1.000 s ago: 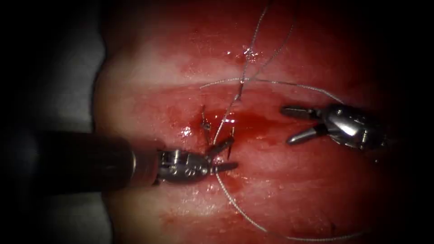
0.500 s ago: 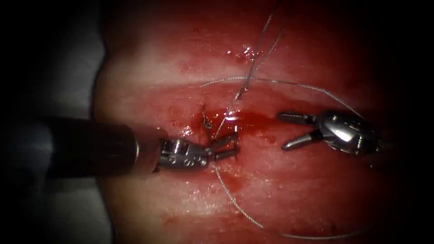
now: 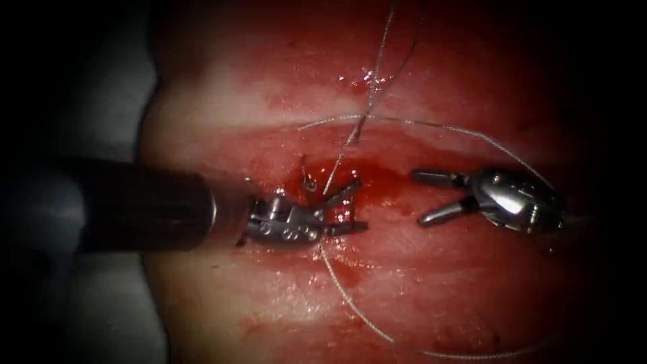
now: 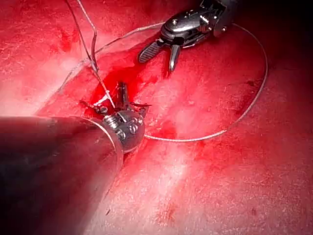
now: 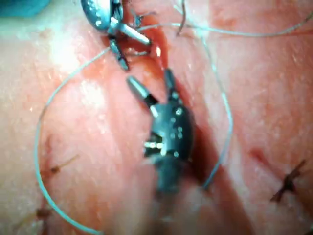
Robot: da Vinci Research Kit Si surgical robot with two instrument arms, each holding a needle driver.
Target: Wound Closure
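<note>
Looking down through the endoscope, I have both tools low over the tissue (image 3: 438, 283).

- Left tool (image 3: 360, 204): it comes in from the left and its 2 jaws are spread wide at the cut (image 3: 337, 176). One jaw angles toward the far side and the other lies flat toward the right. I see nothing clamped in it. In the left wrist view the same tool (image 4: 129, 98) sits open at the edge of the red fluid (image 4: 122, 73).
- Right tool (image 3: 431, 199): it sits right of the cut, well apart from the left tool. Its jaws are wide and point left, and it holds nothing. The right wrist view agrees, showing the right tool (image 5: 149, 78) parted with bare tissue between the jaws and the left tool (image 5: 136, 53) beyond it.
- Needle: a thin dark sliver stands between the left tool's jaws at the cut. I cannot tell whether it is the needle, or how deep it sits.
- Thread (image 3: 418, 123): 2 strands come down from the far side and cross above the cut, and one passes between the left tool's jaws. Another length arcs across the tissue from left of the cut to above the right tool. One more sweeps from under the left tool toward the near right in a wide loop.
- A short stub of thread end (image 3: 306, 176) stands just left of the cut.
- Red fluid (image 3: 371, 178) pools at the cut and spreads right.
</note>
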